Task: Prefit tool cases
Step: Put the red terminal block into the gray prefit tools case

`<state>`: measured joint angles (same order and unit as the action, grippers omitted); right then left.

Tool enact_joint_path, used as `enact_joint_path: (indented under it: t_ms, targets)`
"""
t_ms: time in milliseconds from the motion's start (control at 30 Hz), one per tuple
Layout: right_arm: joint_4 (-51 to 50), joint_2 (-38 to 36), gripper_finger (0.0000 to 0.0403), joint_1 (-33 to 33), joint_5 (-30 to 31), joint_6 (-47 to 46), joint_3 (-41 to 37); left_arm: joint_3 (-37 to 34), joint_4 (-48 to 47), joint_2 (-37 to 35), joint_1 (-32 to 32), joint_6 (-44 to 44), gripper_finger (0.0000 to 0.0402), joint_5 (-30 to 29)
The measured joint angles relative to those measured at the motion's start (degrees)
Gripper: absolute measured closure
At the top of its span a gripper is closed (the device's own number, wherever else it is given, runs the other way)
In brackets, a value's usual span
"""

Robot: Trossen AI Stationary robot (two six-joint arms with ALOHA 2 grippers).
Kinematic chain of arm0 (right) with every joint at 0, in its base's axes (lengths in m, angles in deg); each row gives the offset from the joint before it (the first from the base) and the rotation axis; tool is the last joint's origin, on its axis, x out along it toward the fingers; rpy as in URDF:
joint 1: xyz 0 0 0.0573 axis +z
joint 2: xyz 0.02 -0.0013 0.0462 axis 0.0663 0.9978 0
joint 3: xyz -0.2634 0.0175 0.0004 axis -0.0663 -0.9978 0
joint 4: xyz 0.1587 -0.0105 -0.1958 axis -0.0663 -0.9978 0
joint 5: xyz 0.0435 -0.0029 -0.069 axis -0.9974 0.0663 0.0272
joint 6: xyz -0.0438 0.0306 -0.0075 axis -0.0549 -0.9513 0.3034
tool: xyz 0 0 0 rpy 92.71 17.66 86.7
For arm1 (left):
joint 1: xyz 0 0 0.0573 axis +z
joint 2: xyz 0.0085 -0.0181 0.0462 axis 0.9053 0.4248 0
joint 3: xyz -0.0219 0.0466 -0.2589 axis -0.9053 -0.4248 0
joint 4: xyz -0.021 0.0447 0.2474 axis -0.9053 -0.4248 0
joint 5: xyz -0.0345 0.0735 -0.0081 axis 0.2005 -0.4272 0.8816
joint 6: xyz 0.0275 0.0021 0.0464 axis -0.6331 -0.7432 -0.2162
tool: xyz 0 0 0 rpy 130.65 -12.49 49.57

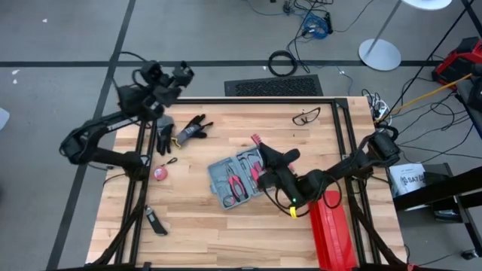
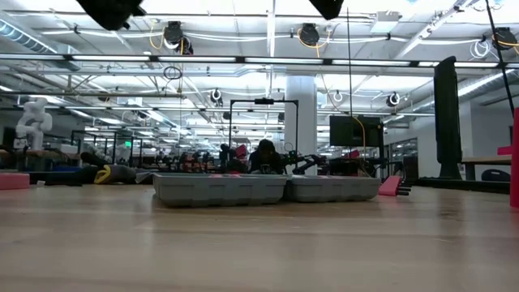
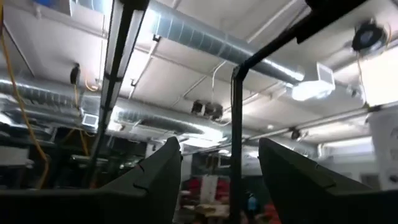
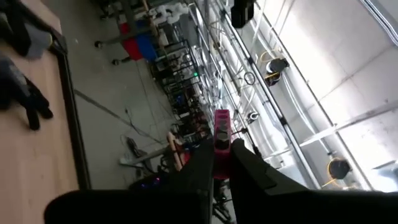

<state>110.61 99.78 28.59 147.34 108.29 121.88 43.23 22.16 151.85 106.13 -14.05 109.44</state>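
The tool case (image 1: 236, 180) lies open and flat on the middle of the table, a blue-grey shell with grey slots and red-handled pliers inside. In the low view the tool case (image 2: 268, 188) rests on its two halves, side by side. My right gripper (image 1: 265, 156) hovers over the case's far right corner, shut on a small pink tool (image 1: 254, 140). My left gripper (image 1: 179, 74) is raised beyond the table's far left corner. In its wrist view the left gripper (image 3: 219, 163) is open, touches nothing and faces the ceiling. My right gripper pinches the pink tool (image 4: 221, 155) between its two fingers. The tool's pink end (image 4: 222, 123) sticks out past the fingertips. The tool is lifted clear of the table and the case. The fingers hide the rest of it.
Black gloves (image 1: 193, 128), one with a yellow cuff edge, lie at the far left, with a pink round thing (image 1: 160, 173) and a small dark knife (image 1: 155, 221) nearer. Glasses (image 1: 305, 116) sit at the far edge. A long red ribbed box (image 1: 331, 233) stands at the near right.
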Motion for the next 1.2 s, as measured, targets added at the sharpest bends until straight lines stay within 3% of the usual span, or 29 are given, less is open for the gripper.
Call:
enact_joint_path:
  t_ms: [133, 333, 600, 733, 1000, 1100, 1200]
  targets:
    - [1.59, 3.37, 0.0381, -1.53, -0.67, -3.63, -2.09, -0.08, -2.67, -2.92, 2.72, -1.52, 0.0187, 5.2]
    - [0.86, 10.33, 0.037, -3.8, -1.24, -7.79, -9.01, -2.43, -3.23, -3.57, 2.94, -3.03, 0.0187, 5.74]
    - [1.87, 14.14, 0.0384, 0.54, -1.51, -9.1, -10.28, -3.78, -7.52, -2.79, 2.96, -5.01, 0.0187, 6.07]
    - [1.96, 14.15, 0.0384, 1.88, -1.12, -8.84, -11.03, -3.82, -13.73, -2.77, 2.01, -10.17, 0.0187, 5.65]
    - [0.86, 14.19, 0.0384, 4.04, -2.52, -8.83, -21.52, -3.82, -29.45, -2.77, -3.86, -16.35, 0.0187, 5.28]
    - [-3.42, 14.14, 0.0384, 5.36, -3.25, -7.99, -22.88, -3.83, -38.77, -2.74, -7.52, -22.56, 0.0187, 3.98]
    - [-14.65, 14.13, 0.0383, 6.98, -3.33, -8.83, -23.16, -3.85, -43.76, -2.73, -10.62, -27.5, 0.0187, -0.5]
